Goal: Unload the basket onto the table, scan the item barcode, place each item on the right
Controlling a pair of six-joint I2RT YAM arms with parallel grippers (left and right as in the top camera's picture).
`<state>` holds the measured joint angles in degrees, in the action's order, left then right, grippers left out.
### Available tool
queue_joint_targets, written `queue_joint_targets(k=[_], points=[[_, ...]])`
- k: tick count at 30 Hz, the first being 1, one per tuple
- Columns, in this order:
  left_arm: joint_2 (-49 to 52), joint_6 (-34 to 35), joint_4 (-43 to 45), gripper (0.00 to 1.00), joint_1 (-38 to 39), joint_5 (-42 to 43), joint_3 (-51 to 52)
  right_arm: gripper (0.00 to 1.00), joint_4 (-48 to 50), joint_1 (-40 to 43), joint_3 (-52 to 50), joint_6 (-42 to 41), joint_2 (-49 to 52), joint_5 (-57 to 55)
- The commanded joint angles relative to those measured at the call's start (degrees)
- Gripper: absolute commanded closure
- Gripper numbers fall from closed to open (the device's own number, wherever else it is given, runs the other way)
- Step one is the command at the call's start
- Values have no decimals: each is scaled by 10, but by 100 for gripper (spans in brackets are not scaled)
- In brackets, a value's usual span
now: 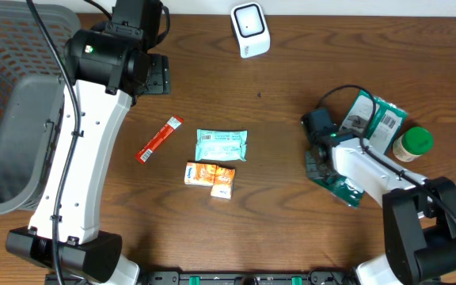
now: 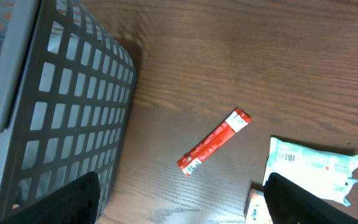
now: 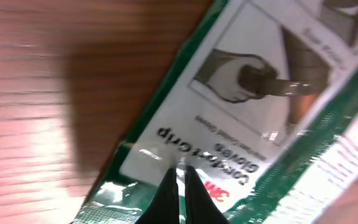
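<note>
On wood-grain table [image 1: 283, 206], glossy green glove packet [image 3: 229, 130], grey lattice basket [image 2: 73, 99]

The brown wooden bench [image 1: 291, 233] lies open in front. A grey plastic mesh basket [image 1: 22, 119] blocks the left, a white boxy scanner [image 1: 250, 30] the rear.

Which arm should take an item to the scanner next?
Right. The right hand is shut on the glove pack, seemingly pinching it; the left hand is open and empty beside the basket.
</note>
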<state>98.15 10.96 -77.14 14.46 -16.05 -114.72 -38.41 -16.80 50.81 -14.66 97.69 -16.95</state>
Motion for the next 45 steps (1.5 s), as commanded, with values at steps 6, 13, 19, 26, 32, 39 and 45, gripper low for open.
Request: queue_joint_targets(k=[6, 13, 19, 26, 32, 39, 45], points=[[6, 7, -2, 15, 0, -10, 3, 99, -11, 61, 7, 75, -3, -119], [6, 7, -2, 15, 0, -10, 3, 99, 45, 67, 7, 75, -3, 122], [6, 7, -2, 15, 0, -10, 3, 99, 66, 66, 7, 75, -3, 176], [6, 7, -2, 15, 0, -10, 3, 93, 29, 66, 7, 75, -3, 103], [6, 7, -2, 15, 0, -10, 3, 92, -16, 67, 7, 10, -3, -105], [6, 7, -2, 15, 0, -10, 3, 91, -66, 54, 70, 19, -3, -34], [6, 7, -2, 15, 0, -10, 3, 87, -106, 41, 159, 19, -3, 127]])
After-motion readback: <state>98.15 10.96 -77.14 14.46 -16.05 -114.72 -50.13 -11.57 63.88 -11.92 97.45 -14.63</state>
